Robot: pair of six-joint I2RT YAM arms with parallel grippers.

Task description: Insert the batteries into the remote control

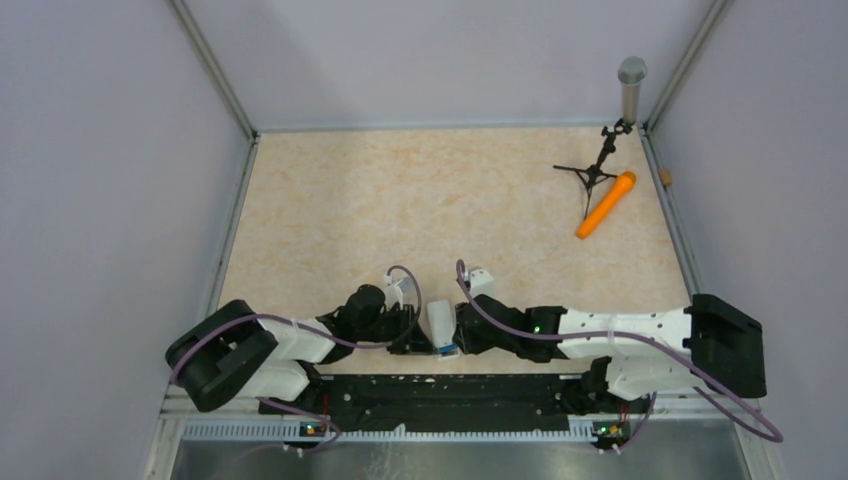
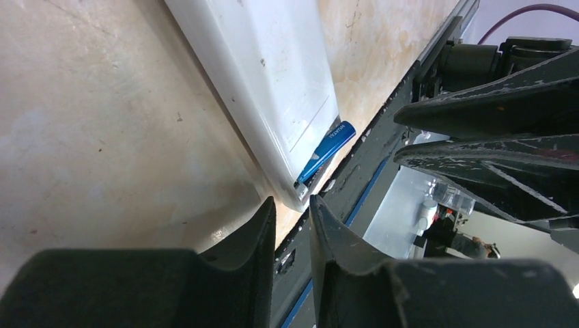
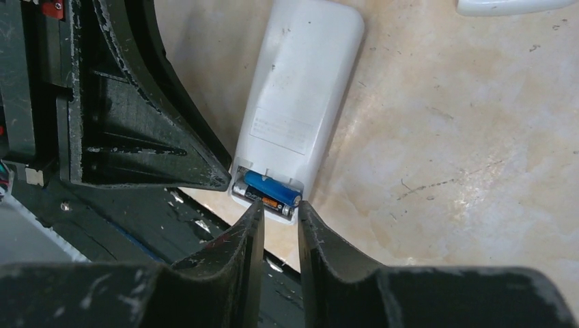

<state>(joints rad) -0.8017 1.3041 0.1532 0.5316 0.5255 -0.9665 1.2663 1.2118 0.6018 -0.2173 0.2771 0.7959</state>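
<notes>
The remote control (image 1: 440, 322) lies back up near the table's front edge, between my two grippers. Its white back (image 3: 300, 89) shows plainly in the right wrist view, with the compartment at its near end uncovered. In that compartment are the batteries, a blue one (image 3: 272, 188) tilted with one end sticking up out of it and a dark one (image 3: 263, 200) lying in it. My right gripper (image 3: 280, 205) is just short of that end, open by a narrow gap with nothing in it. My left gripper (image 2: 292, 203) is at the remote's (image 2: 273, 75) near corner, also narrowly open and empty. The blue battery (image 2: 326, 152) shows there at the remote's end.
The black base rail (image 1: 440, 390) runs just in front of the remote. A white flat piece (image 3: 512, 5) lies on the table beyond the remote. Far back right lie an orange microphone (image 1: 606, 204) and a small black stand (image 1: 597, 172).
</notes>
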